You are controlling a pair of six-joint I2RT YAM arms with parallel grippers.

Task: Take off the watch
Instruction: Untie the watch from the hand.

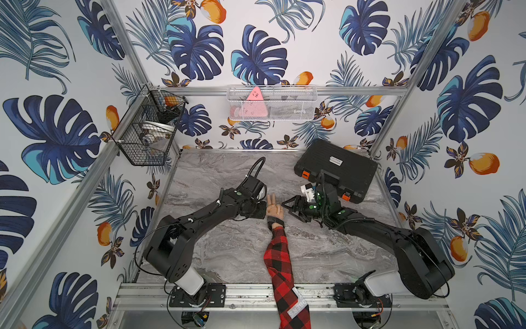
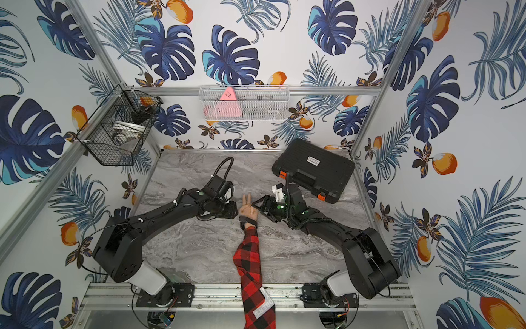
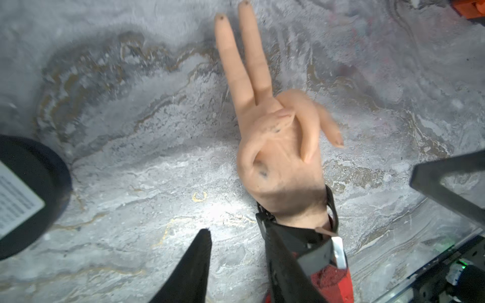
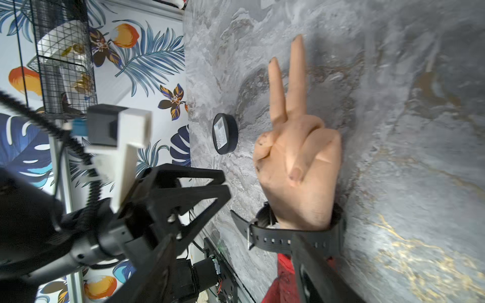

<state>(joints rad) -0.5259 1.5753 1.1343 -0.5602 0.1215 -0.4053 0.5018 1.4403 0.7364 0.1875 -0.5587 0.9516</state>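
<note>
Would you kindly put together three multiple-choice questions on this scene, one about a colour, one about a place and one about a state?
1. What colours is the sleeve? A blue and white; B red and black; C plain green.
2. Where is the watch? A around the mannequin's wrist; B over the sleeve; C lying loose.
3. How is the black case? A shut; B lid raised; C standing on end.
Key: 1 B, its check pattern shows in both top views; 2 A, the strap circles bare skin below the hand in the right wrist view; 3 A, it lies flat with its lid down.
</note>
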